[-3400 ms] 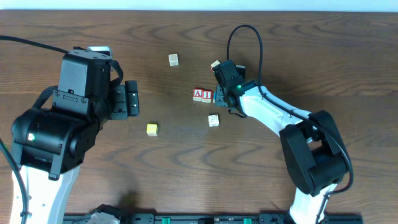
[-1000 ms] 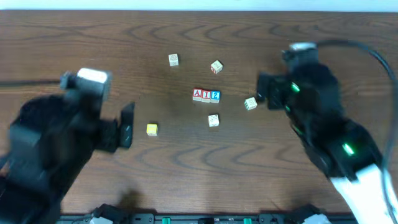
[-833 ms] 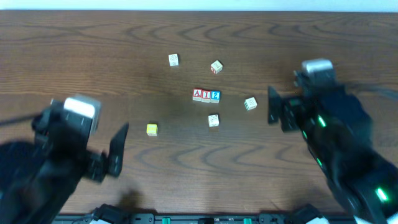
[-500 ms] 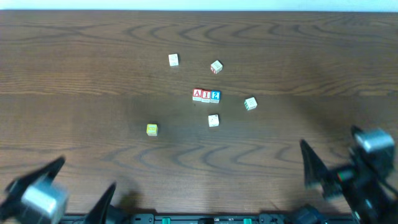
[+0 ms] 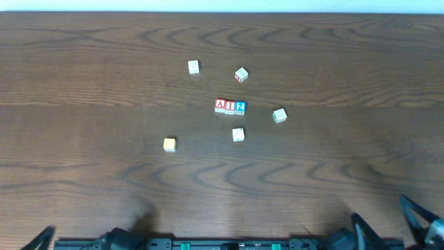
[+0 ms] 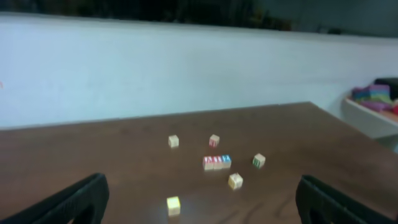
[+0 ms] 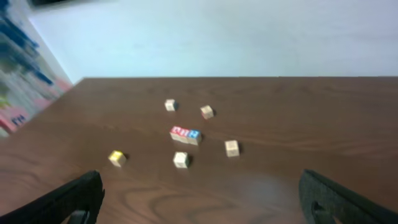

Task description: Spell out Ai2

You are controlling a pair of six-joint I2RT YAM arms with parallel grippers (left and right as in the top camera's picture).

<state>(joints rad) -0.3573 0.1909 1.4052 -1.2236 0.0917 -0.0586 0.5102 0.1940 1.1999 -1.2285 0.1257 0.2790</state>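
Observation:
Three lettered blocks stand side by side in a row (image 5: pixel 229 106) at the table's middle: a red A (image 5: pixel 220 105), a red I (image 5: pixel 230 106) and a blue 2 (image 5: pixel 240 106). The same row (image 6: pixel 216 162) shows far ahead in the left wrist view, and the row (image 7: pixel 185 134) shows again in the right wrist view. My left gripper (image 6: pixel 202 208) is open and empty, far back from the blocks. My right gripper (image 7: pixel 205 202) is likewise open with nothing between its fingers. In the overhead view only finger tips show at the bottom corners.
Loose blocks lie around the row: a yellow block (image 5: pixel 169 144) to the front left, a pale block (image 5: pixel 238 134) just in front, a green-marked block (image 5: pixel 279 115) to the right, and two blocks (image 5: pixel 193 67) (image 5: pixel 241 74) behind.
The blue 2 now stands beside A and I, where the right gripper worked earlier. Both arms have drawn back to the near table edge, almost out of the overhead view.

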